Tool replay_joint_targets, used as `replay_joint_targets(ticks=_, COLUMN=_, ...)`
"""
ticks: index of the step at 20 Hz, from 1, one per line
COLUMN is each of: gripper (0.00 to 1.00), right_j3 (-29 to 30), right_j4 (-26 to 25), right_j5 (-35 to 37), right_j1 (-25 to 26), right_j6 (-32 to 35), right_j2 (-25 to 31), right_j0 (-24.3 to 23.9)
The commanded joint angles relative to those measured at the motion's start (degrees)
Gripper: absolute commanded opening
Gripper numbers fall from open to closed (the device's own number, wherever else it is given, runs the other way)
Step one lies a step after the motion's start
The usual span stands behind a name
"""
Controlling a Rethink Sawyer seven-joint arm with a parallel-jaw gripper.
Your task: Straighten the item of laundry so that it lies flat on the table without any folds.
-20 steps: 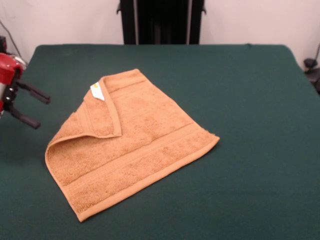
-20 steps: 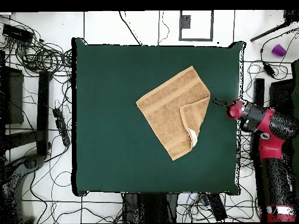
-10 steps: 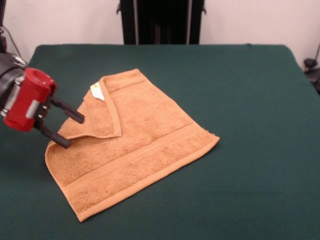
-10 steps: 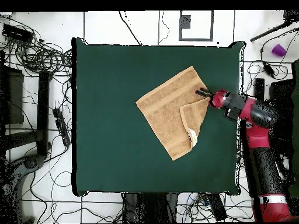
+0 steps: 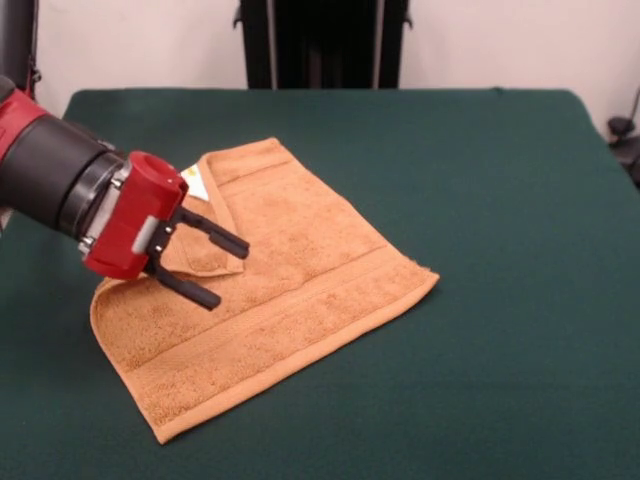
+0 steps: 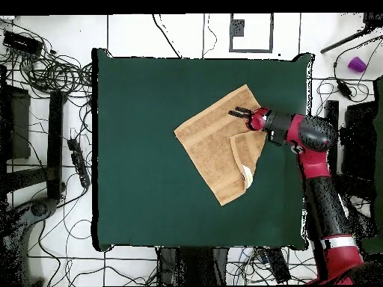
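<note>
The orange-tan towel (image 5: pixel 300 290) lies on the dark green table (image 5: pixel 500 190), left of centre. One corner is folded over onto the towel as a triangular flap with a white label (image 5: pixel 195 184) at its edge. My gripper (image 5: pixel 228 275) is open and empty. It reaches in from the left, its two black fingers spread over the flat cloth beside the folded flap. It does not touch the cloth. In the overhead view the gripper (image 6: pixel 233 114) is over the towel's (image 6: pixel 213 149) right upper part, with the label (image 6: pixel 247 176) below it and the table (image 6: pixel 142 134) bare around.
The robot's black pedestal (image 5: pixel 322 45) stands behind the table's far edge. Cables (image 6: pixel 52 75) and equipment lie on the floor around the table, and a small purple object (image 6: pixel 357 64) sits at the upper right of the overhead view.
My gripper has moved from beside the table's edge in over the towel, and now hovers over the flat cloth beside the folded flap. The towel has not moved.
</note>
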Motion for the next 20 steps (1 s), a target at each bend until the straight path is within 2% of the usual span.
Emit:
replay_joint_targets(ticks=1, gripper=1.00, right_j3=1.95, right_j4=0.71, right_j5=-7.13, right_j1=4.91, right_j6=2.03, right_j2=-2.20, right_j0=0.38)
replay_joint_targets(ticks=5, gripper=1.00, right_j3=2.87, right_j4=0.11, right_j5=-6.67, right_j1=6.21, right_j6=-0.41, right_j2=-2.34, right_j0=-1.71)
replay_joint_targets(ticks=9, gripper=1.00, right_j3=0.97, right_j4=-0.50, right_j5=-3.17, right_j1=5.98, right_j6=-2.76, right_j2=-3.01, right_j0=-1.74)
replay_joint_targets(ticks=13, gripper=1.00, right_j3=1.69, right_j4=-0.82, right_j5=-1.73, right_j1=5.83, right_j6=-3.22, right_j2=-3.26, right_j0=-2.81)
replay_joint_targets(ticks=17, gripper=1.00, right_j3=4.30, right_j4=-1.30, right_j5=-2.56, right_j1=5.90, right_j6=-2.67, right_j2=-3.35, right_j0=-4.23)
replay_joint_targets(ticks=20, gripper=1.00, right_j3=6.80, right_j4=-2.55, right_j5=-6.01, right_j1=6.85, right_j6=-2.72, right_j2=-3.34, right_j0=-5.67)
